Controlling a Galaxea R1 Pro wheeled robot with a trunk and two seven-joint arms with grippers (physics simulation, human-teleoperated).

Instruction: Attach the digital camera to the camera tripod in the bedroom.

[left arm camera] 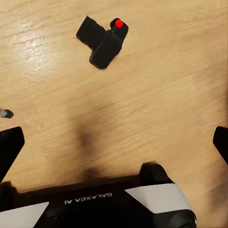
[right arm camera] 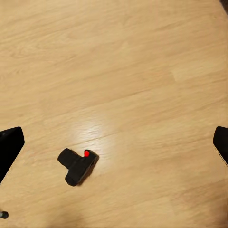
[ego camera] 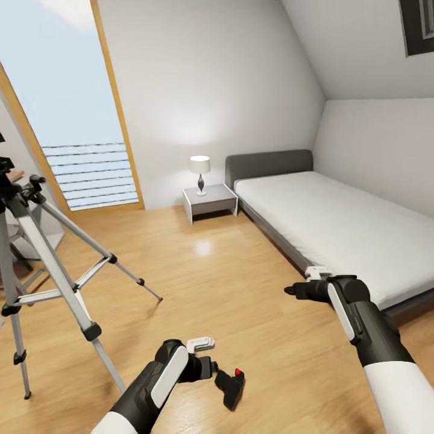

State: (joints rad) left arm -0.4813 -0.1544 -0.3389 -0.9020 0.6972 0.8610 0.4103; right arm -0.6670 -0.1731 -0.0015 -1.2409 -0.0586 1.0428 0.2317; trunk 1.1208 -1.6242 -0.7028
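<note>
Both grippers stand wide open and hold nothing. The left gripper (ego camera: 208,366) hangs low over the wood floor (ego camera: 241,283), its fingertips (left arm camera: 10,145) spread with bare boards between them. The digital camera (ego camera: 231,386) lies on the floor just beside that gripper, red button showing, touched by neither finger. The right gripper (ego camera: 295,290) hovers higher, near the bed (ego camera: 343,229). The camera tripod (ego camera: 45,265) stands at the room's left side, well apart from the camera. A nightstand (ego camera: 210,202) with a lamp (ego camera: 200,173) sits against the far wall.

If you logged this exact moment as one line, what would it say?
digital camera: on wood floor, unheld | left gripper: open above it | right gripper: open, empty | camera tripod: standing, no camera attached
</note>
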